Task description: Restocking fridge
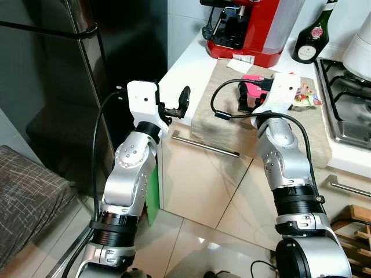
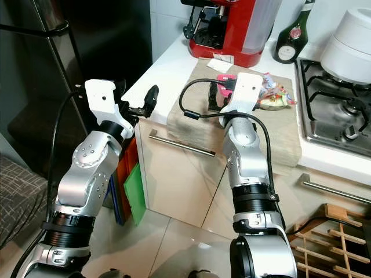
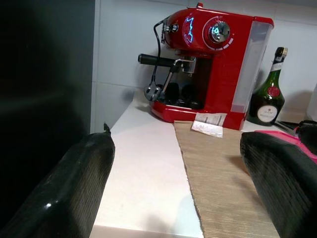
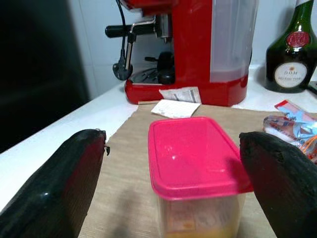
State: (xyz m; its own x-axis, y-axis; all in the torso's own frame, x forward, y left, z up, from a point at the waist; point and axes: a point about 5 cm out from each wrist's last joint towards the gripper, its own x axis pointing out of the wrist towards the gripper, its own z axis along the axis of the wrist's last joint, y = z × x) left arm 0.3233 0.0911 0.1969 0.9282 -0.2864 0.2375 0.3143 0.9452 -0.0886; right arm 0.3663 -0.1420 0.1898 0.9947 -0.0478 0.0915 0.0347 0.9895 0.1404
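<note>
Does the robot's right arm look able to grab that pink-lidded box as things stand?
Probably yes. The right gripper is open, one black finger on each side of the pink-lidded box on the beige mat. Nothing lies between them; the snack packet sits off to the side.

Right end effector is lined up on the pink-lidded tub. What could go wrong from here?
The right end effector is open, its fingers either side of the pink-lidded tub without touching. Closing on the lid alone might pop it off. The snack packet lies close beside one finger and could get dragged. The left end effector hovers at the counter edge; swinging could clip it.
</note>
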